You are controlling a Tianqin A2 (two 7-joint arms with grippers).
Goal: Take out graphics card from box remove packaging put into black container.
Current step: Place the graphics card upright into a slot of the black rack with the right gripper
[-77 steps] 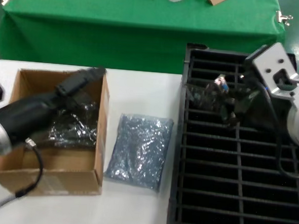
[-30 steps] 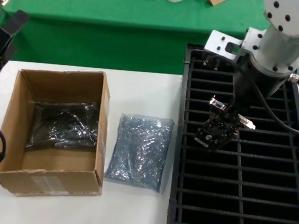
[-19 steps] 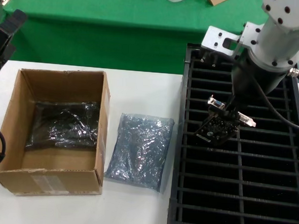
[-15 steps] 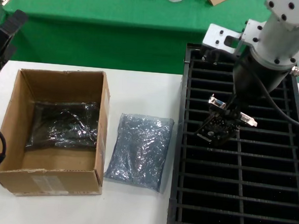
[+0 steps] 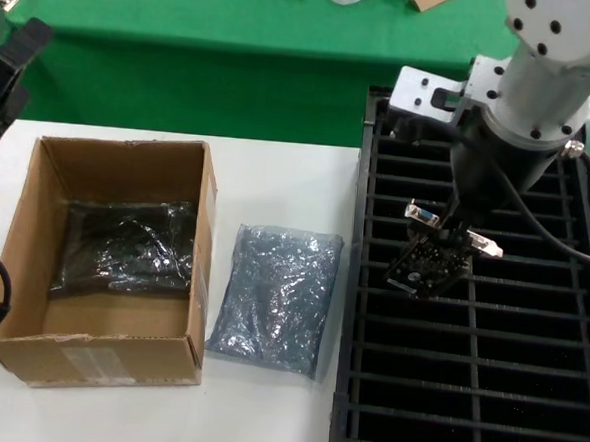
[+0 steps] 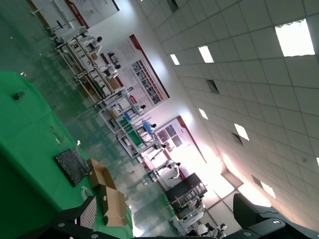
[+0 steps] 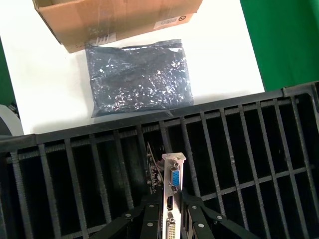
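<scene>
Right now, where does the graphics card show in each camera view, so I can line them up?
Head view: graphics card held by the right gripper over the black container.
Left wrist view: not in it.
Right wrist view: graphics card at bottom centre, bracket facing the camera.
Shared landmark: the packaging on the table.

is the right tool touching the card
Touching. In the right wrist view the right tool has its fingers clamped on both sides of the card, over the tray.
</scene>
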